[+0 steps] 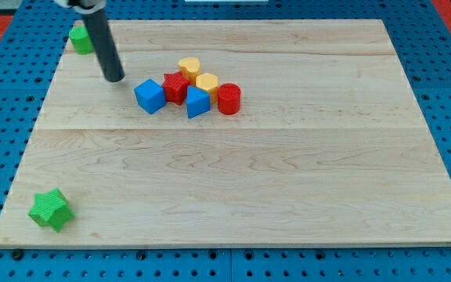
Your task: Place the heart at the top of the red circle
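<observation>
You see the rod (102,39) cut off by the view's top edge, so the arm above it stays out of sight. The rod also covers the right part of the green block (78,37) at the far left corner, but its shape can be told: a cylinder. In the cluster, the blue triangular block (197,103) hides the near side of the yellow hexagon (207,81), and the red star (176,87) hides the base of the yellow heart (189,66).
</observation>
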Tool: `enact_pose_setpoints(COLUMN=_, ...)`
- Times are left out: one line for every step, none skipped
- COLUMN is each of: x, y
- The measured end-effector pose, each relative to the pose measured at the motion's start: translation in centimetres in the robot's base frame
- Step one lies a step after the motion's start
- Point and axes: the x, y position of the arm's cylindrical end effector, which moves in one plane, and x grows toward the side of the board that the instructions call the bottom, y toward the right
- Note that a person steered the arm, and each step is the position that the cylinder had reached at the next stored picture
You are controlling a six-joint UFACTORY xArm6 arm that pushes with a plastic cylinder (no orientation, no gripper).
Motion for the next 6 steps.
enact_pose_setpoints(x=-0.6, y=6.9)
enact_pose_setpoints(x=-2.1, y=10.0)
enact_pose_setpoints(x=-2.0, y=11.4)
enact_pose_setpoints(x=-3.2, y=8.9)
enact_pose_setpoints(x=-4.7, y=13.1)
enact_pose_setpoints(x=-2.0, y=17.1)
